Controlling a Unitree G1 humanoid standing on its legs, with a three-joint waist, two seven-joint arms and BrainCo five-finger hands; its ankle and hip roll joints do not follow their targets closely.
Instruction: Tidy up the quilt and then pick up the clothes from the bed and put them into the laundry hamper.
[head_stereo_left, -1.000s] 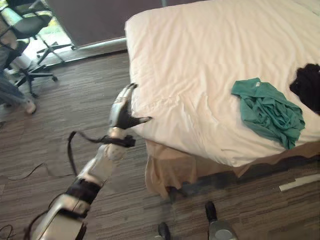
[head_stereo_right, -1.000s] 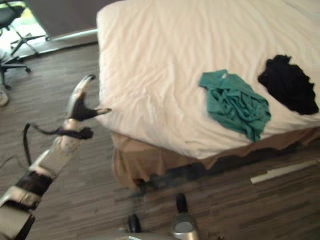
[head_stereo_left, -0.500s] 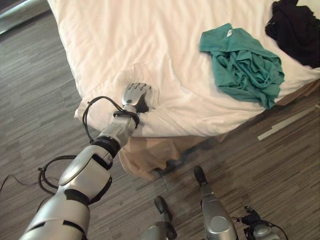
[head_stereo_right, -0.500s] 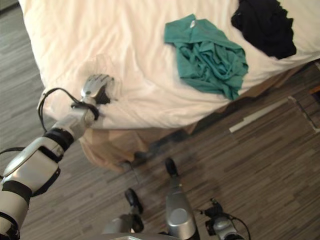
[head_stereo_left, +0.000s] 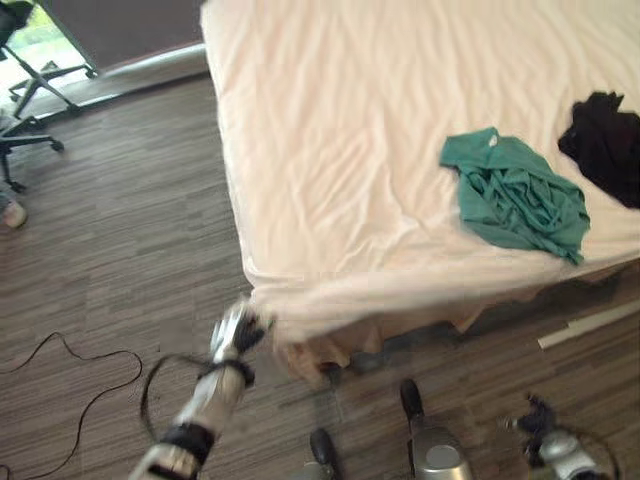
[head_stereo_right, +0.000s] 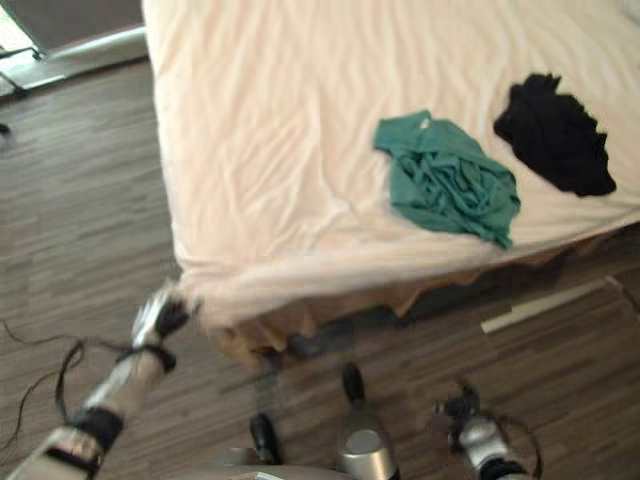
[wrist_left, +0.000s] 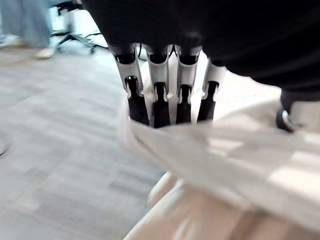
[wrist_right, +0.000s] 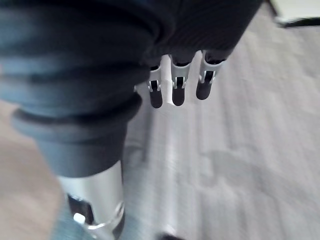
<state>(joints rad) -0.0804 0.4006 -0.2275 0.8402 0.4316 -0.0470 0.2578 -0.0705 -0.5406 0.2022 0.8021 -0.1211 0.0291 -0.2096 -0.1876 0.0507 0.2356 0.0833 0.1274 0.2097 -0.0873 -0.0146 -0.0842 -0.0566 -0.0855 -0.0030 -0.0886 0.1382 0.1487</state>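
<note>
A cream quilt (head_stereo_left: 340, 150) covers the bed, its near corner (head_stereo_left: 270, 305) drawn out over the bed's edge. My left hand (head_stereo_left: 235, 335) is at that corner, below the mattress level. In the left wrist view its fingers (wrist_left: 160, 102) curl over a fold of the quilt (wrist_left: 225, 160), with the thumb (wrist_left: 287, 117) on the other side. A crumpled green garment (head_stereo_left: 515, 195) lies on the quilt near the front edge, and a black garment (head_stereo_left: 605, 145) lies to its right. My right hand (head_stereo_right: 470, 432) hangs low over the floor, fingers (wrist_right: 175, 87) curled on nothing.
A tan bed skirt (head_stereo_left: 335, 350) hangs under the quilt's corner. An office chair (head_stereo_left: 25, 65) stands on the wood floor at the far left, with a person's shoe (head_stereo_left: 10, 212) beside it. A pale strip (head_stereo_left: 590, 325) lies on the floor by the bed's right end.
The camera has shifted. My left hand has come off the top of the quilt's corner and now holds its edge lower down, beside the bed, with the corner drawn outward.
</note>
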